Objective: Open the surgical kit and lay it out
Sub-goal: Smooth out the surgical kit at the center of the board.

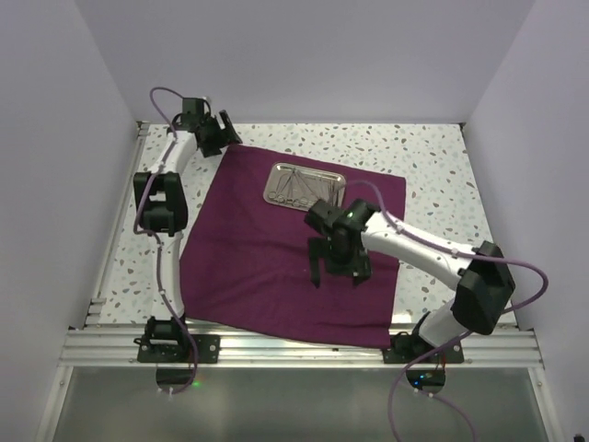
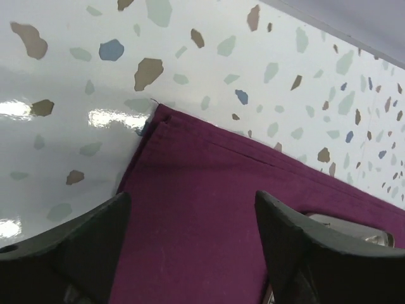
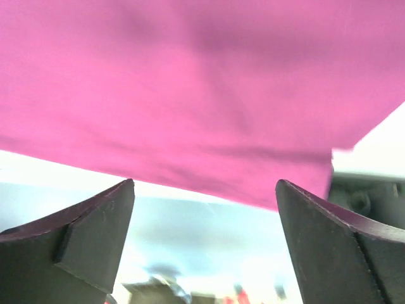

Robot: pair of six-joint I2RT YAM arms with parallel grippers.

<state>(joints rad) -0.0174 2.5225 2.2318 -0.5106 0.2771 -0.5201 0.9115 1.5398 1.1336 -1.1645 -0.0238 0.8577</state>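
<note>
The dark purple cloth [image 1: 267,249] lies spread flat on the speckled table. The shiny steel tray [image 1: 304,185] sits on its far part with thin silver instruments [image 1: 296,191] inside. My left gripper [image 1: 219,132] is open and empty at the cloth's far left corner [image 2: 161,114]; a bit of the tray [image 2: 354,229] shows by its right finger. My right gripper [image 1: 336,273] is open and empty, hovering over the cloth's middle. The right wrist view shows the cloth [image 3: 202,82] and its near edge.
The speckled tabletop [image 1: 433,157] shows on the cloth's left, right and far sides. White walls enclose the back and sides. An aluminium rail [image 1: 304,348] runs along the near edge, with both arm bases bolted to it.
</note>
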